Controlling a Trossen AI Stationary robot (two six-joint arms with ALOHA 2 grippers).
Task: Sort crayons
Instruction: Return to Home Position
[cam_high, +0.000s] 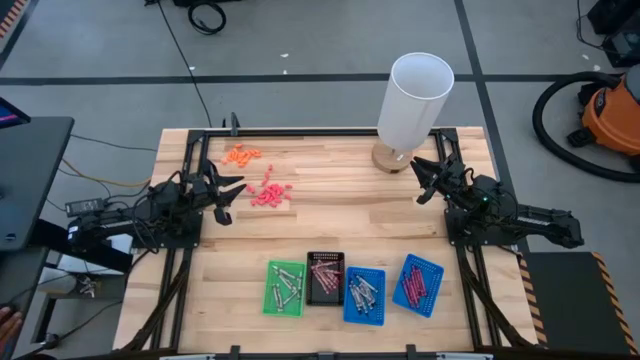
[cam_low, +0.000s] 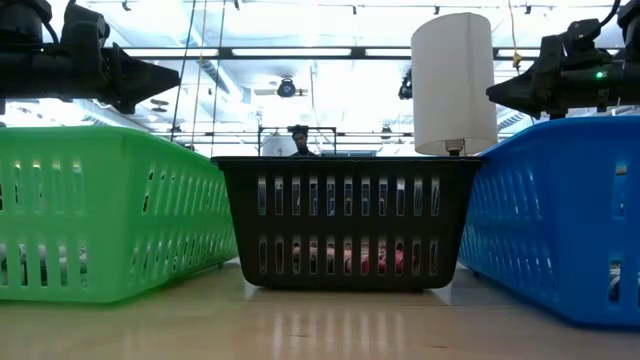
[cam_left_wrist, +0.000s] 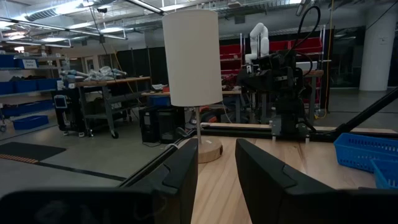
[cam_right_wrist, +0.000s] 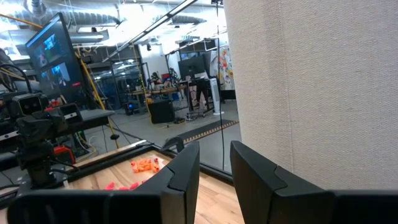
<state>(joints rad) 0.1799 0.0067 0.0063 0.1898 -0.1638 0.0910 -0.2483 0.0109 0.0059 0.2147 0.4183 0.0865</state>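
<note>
The crayons lie in four small trays near the table's front edge: a green tray (cam_high: 285, 288), a black tray (cam_high: 325, 277) and two blue trays (cam_high: 364, 295) (cam_high: 419, 284). Grey-silver sticks show in the green tray and the left blue tray, pinkish-red and maroon ones in the black tray and the right blue tray. My left gripper (cam_high: 238, 193) is open and empty at the table's left side. My right gripper (cam_high: 420, 180) is open and empty at the right, next to the lamp.
A white lamp (cam_high: 412, 105) on a round wooden base stands at the far right. Bright orange bits (cam_high: 242, 154) and coral-pink bits (cam_high: 270, 193) lie on the wood at the far left. A person shows in the room behind the table (cam_low: 298, 140).
</note>
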